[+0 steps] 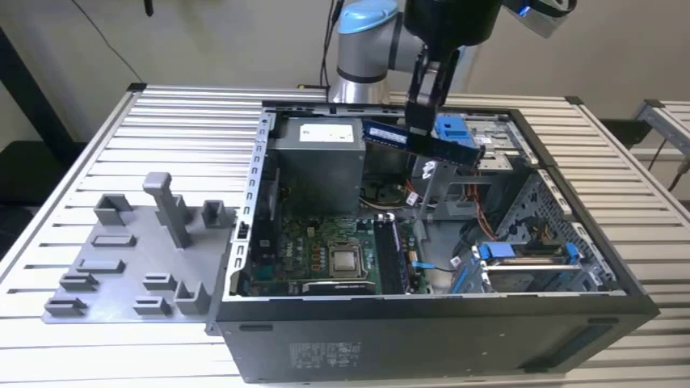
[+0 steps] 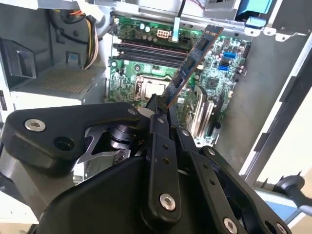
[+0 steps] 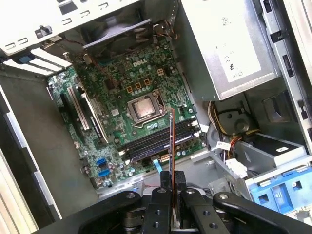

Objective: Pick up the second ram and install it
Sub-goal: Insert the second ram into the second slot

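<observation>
The second ram point(image 1: 421, 142) is a long dark blue-green stick, held tilted in the air above the open computer case point(image 1: 431, 323). My gripper point(image 1: 422, 121) is shut on it, well above the motherboard. In the second wrist view the ram point(image 2: 192, 58) sticks out from my gripper point(image 2: 160, 111) towards the board. In the first wrist view the ram point(image 3: 171, 144) shows edge-on above my gripper point(image 3: 171, 187), in line over the dark memory slots point(image 3: 161, 142). Those memory slots point(image 1: 389, 255) lie beside the processor socket point(image 1: 345, 260).
A grey plastic tray point(image 1: 119, 259) with blocks and posts lies on the slatted table at the exterior view's left. Inside the case stand the grey power supply point(image 1: 318, 153), a blue drive bracket point(image 1: 455, 128), cables point(image 1: 485, 210) and a blue-clipped drive cage point(image 1: 518, 259).
</observation>
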`<state>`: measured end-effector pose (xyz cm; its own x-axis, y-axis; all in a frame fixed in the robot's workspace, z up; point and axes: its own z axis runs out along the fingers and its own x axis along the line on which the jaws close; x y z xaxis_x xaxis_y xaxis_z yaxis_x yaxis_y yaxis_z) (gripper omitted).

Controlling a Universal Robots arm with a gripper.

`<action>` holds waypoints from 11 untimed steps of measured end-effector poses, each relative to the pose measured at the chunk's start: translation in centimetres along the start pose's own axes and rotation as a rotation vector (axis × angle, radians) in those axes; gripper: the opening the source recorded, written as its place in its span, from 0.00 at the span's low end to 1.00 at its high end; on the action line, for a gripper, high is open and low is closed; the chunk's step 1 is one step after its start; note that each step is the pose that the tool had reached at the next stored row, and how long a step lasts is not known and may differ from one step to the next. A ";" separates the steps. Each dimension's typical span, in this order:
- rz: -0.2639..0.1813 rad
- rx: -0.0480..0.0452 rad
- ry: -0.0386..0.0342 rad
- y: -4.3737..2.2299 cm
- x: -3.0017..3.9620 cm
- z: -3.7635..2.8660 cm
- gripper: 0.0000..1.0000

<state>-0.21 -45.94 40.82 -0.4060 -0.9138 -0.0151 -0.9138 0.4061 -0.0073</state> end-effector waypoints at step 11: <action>0.132 0.0020 0.0010 0.00 0.00 0.02 0.14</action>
<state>-0.20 -45.94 40.80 -0.5225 -0.8525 -0.0151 -0.8525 0.5227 -0.0073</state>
